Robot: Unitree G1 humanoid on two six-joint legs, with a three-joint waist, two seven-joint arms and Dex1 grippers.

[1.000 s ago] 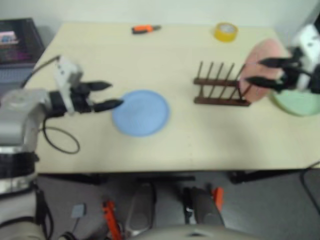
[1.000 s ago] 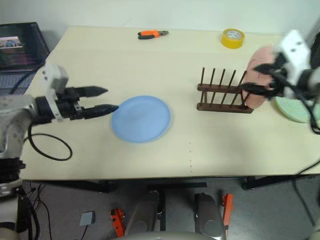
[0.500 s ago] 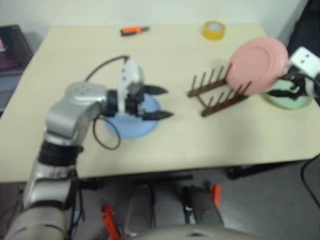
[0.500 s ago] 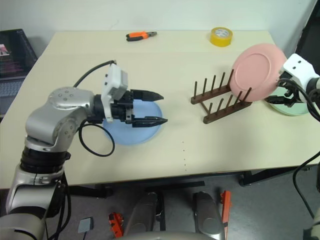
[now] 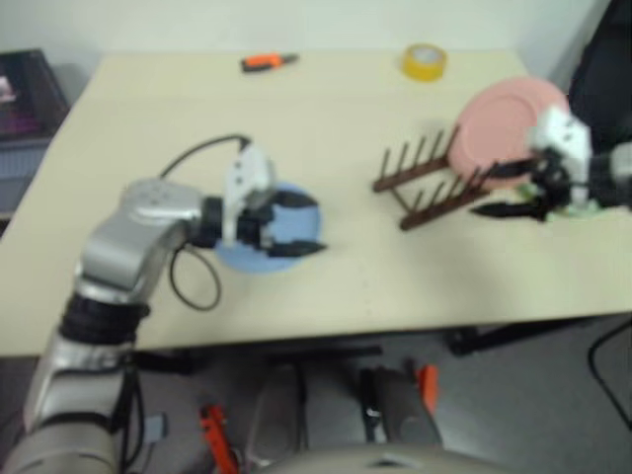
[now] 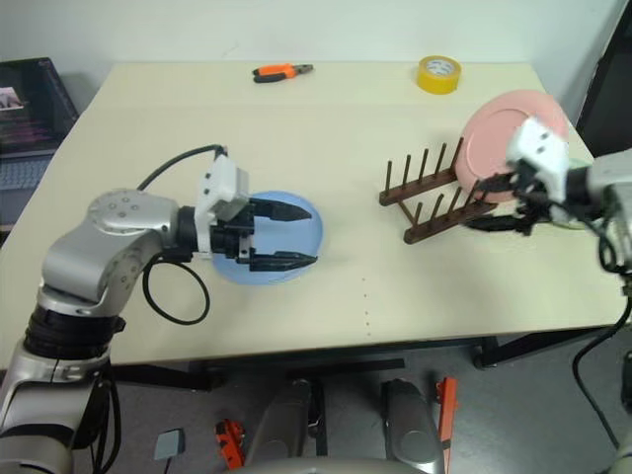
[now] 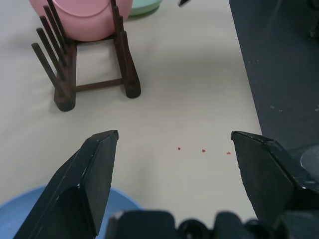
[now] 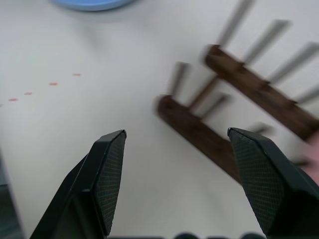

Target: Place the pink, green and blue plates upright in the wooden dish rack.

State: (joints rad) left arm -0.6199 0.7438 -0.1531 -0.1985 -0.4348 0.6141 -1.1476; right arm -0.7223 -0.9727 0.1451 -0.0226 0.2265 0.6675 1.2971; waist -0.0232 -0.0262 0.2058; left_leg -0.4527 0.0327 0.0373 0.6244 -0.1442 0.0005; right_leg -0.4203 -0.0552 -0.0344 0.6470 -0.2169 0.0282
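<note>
Wooden dish rack (image 6: 441, 204): right half of table (image 6: 326, 128), rails skewed to the edges; pink plate (image 6: 509, 144) upright at its far end; blue plate (image 6: 271, 237) flat left of centre under left gripper (image 6: 298, 236), jaws spread; right gripper (image 6: 484, 202) beside rack, jaws spread; green plate (image 7: 145, 7) to the right of the rack; open tabletop between.

A: You had three plain matte plates in front of you: the pink plate (image 6: 509, 136) was pale pink, the blue plate (image 6: 308, 229) light blue, and the green plate (image 7: 144, 7) mint, no pattern on any.

B: And the rack (image 6: 439, 196)?

A: Dark brown wood throughout. Your table (image 6: 326, 128) was pale cream, with a short row of tiny red specks (image 7: 203, 150) on it.

B: What else showed colour?

A: The tape roll (image 6: 438, 73) was yellow, and the pliers (image 6: 280, 71) had orange handles. Your left gripper (image 6: 296, 235) and right gripper (image 6: 484, 202) both had black fingers below white housings; the left arm (image 6: 104, 242) was silver-grey, with a black cable (image 6: 173, 296).
</note>
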